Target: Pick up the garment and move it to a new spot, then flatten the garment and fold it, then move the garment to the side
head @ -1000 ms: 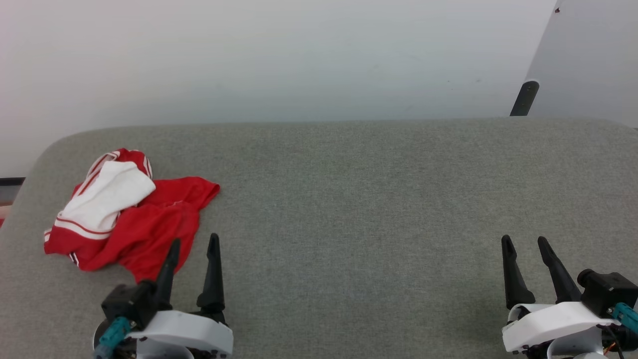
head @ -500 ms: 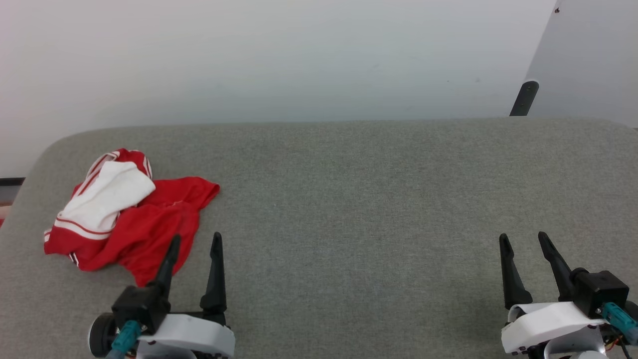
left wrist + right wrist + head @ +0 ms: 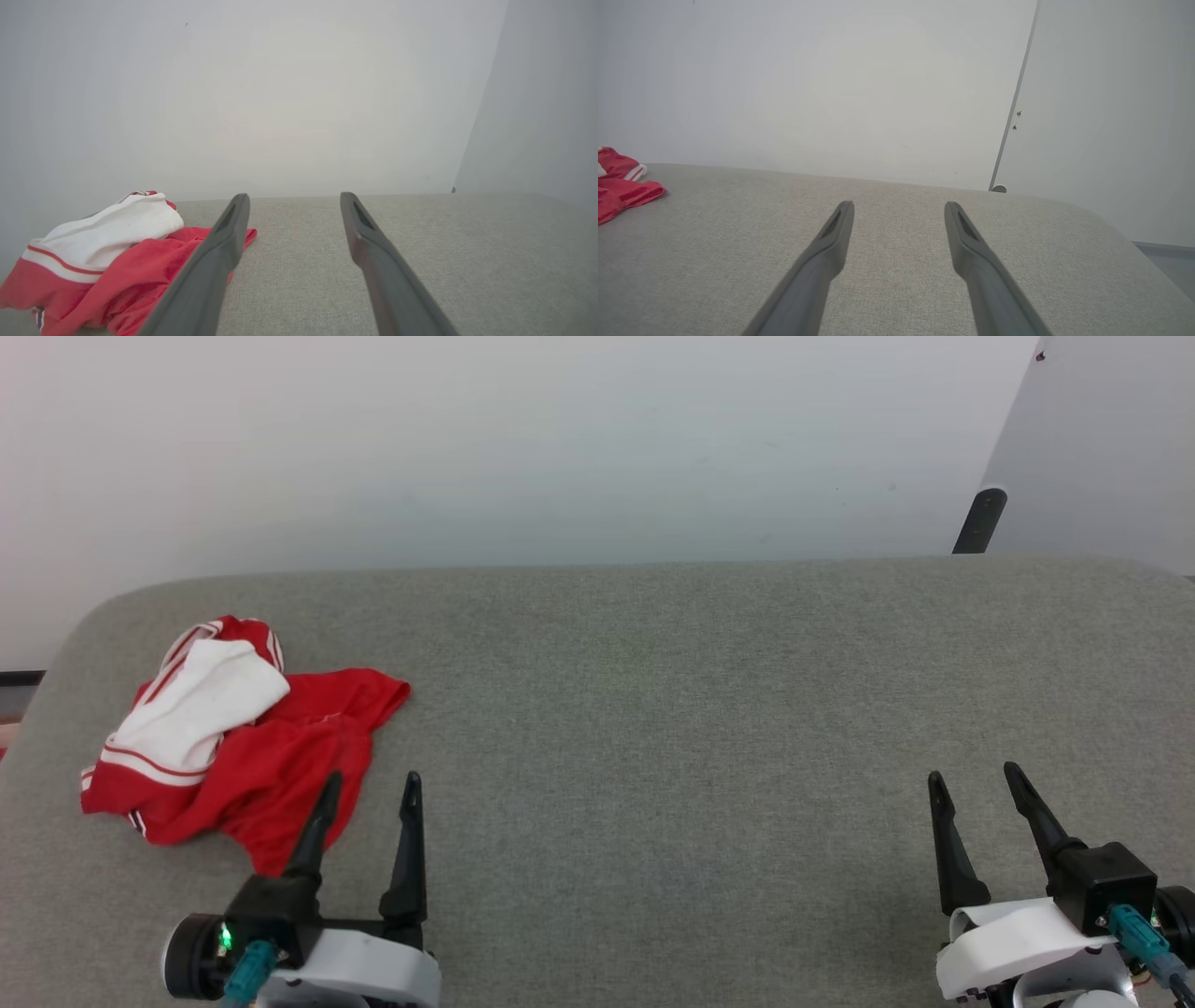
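Scene: A crumpled red-and-white shirt [image 3: 271, 756] is pictured on a grey padded desk [image 3: 653, 709], with the pick-up judged not yet begun.
Shirt position: The heap is found at the desk's left end, near the rounded far corner, well apart from the bare middle.
Left claw [image 3: 372, 777]: The jaws are spread wide and nothing is held; the left finger's tip is seen over the heap's near edge, though contact cannot be confirmed.
Right claw [image 3: 972, 772]: The jaws are likewise spread wide and empty, parked at the desk's right end, well apart from the shirt.
Key relation: The shirt is placed ahead of the left claw and off to its left, so a forward and leftward reach is judged to be called for.
Long axis: The heap is stretched across the desk from left to right, its right end tilted slightly away.
Pointing: A red flap is aimed towards the desk's middle; a white sleeve [image 3: 201, 705] is laid on top, slanting from the near left.
Nearer arm: The left arm is clearly favoured.
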